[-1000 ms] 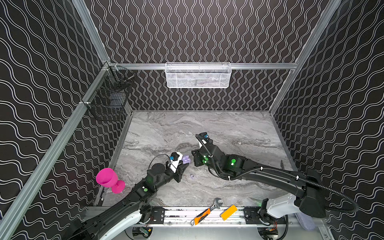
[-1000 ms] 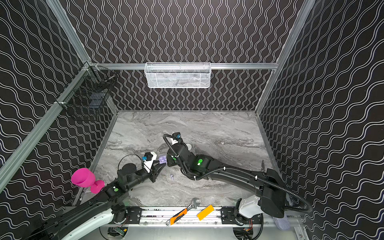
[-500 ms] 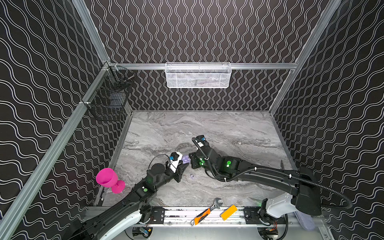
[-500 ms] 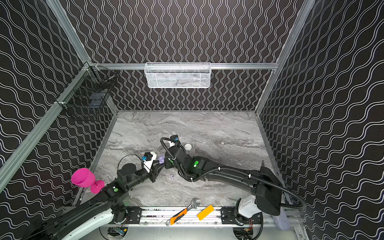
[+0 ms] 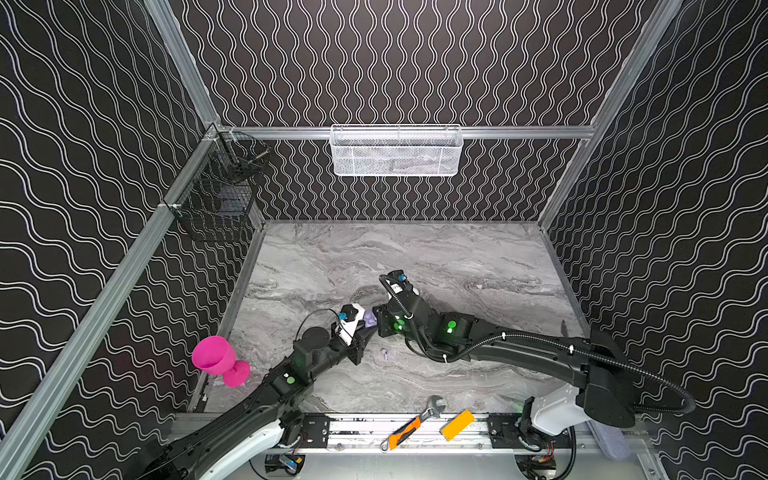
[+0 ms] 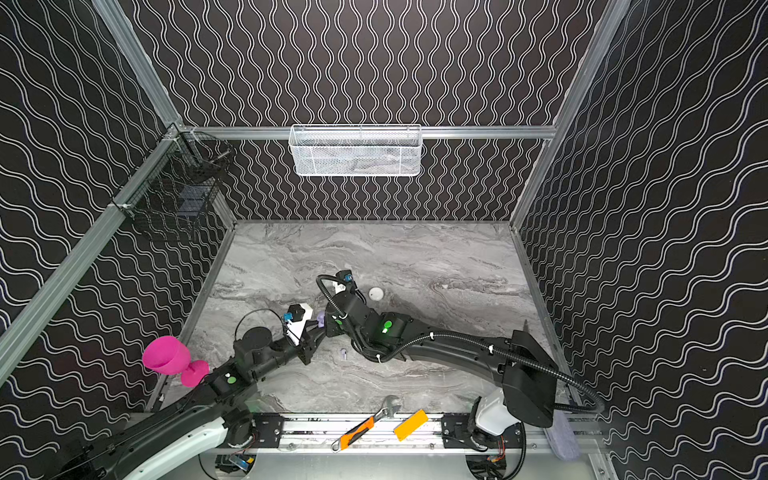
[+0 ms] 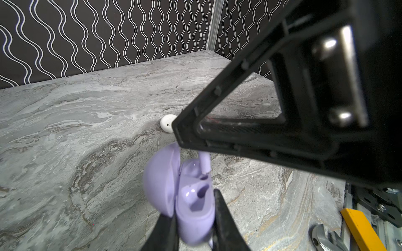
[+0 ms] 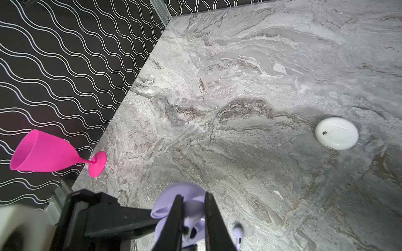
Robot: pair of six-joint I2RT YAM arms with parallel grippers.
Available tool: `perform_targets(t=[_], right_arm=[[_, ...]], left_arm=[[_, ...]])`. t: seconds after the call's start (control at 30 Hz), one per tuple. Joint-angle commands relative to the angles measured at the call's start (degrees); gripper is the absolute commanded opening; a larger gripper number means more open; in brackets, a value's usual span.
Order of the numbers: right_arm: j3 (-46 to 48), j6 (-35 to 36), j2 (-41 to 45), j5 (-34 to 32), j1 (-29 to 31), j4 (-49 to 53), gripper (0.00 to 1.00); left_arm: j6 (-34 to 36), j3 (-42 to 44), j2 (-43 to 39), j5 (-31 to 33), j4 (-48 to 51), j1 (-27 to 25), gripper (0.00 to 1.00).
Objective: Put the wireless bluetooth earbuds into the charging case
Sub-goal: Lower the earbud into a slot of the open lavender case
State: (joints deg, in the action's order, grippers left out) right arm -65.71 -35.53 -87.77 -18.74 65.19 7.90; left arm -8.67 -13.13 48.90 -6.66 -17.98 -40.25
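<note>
Two tools lie nearest, on the metal front rail: an adjustable steel wrench with orange handle (image 5: 409,426) and a flat yellow plastic block (image 5: 457,424). At the left edge of the grey marble-patterned table (image 5: 457,257) a bright pink plastic goblet (image 5: 216,359) stands upright.

Next, a second lavender earbud (image 5: 384,354) lies loose on the table, just in front of the place where the two black arms meet.

At that place the left gripper (image 7: 191,203) is pressed onto a rounded lavender plastic charging case (image 7: 195,221), with one finger on each side of the lower shell. The lid of the case stands open.

The right gripper (image 8: 193,196) comes from the opposite side and pinches a small stemmed lavender earbud (image 7: 205,162). The lower end of this earbud is at a socket of the case, but how deep it sits I cannot tell. In both top views the arms and wrist cameras cover almost all of this, and only a bit of lavender shows.

Farther back a closed white round case (image 6: 376,293) lies flat. In the left wrist view the right gripper's finger cuts off part of it.

On the walls hang a black wire basket (image 5: 216,199) and a white mesh basket (image 5: 395,151). What they contain is hard to make out.
</note>
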Motion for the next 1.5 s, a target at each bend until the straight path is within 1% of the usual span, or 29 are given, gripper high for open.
perform_targets(t=[0.0, 0.7, 0.93, 1.47], right_arm=[[-0.4, -0.7, -0.3, 0.2, 0.1, -1.4, 0.12], [0.4, -0.9, -0.9, 0.2, 0.1, -1.1, 0.12], [1.6, -1.1, 0.4, 0.2, 0.1, -2.3, 0.11], [1.5, -0.5, 0.0, 2.0, 0.3, -2.4, 0.11]], left_arm=[[-0.1, -0.4, 0.1, 0.3, -1.6, -0.1, 0.08], [-0.2, -0.2, -0.4, 0.4, -1.5, 0.0, 0.08], [-0.2, -0.2, -0.5, 0.7, -1.5, 0.0, 0.08], [-0.2, -0.2, -0.7, 0.9, -1.4, 0.0, 0.08]])
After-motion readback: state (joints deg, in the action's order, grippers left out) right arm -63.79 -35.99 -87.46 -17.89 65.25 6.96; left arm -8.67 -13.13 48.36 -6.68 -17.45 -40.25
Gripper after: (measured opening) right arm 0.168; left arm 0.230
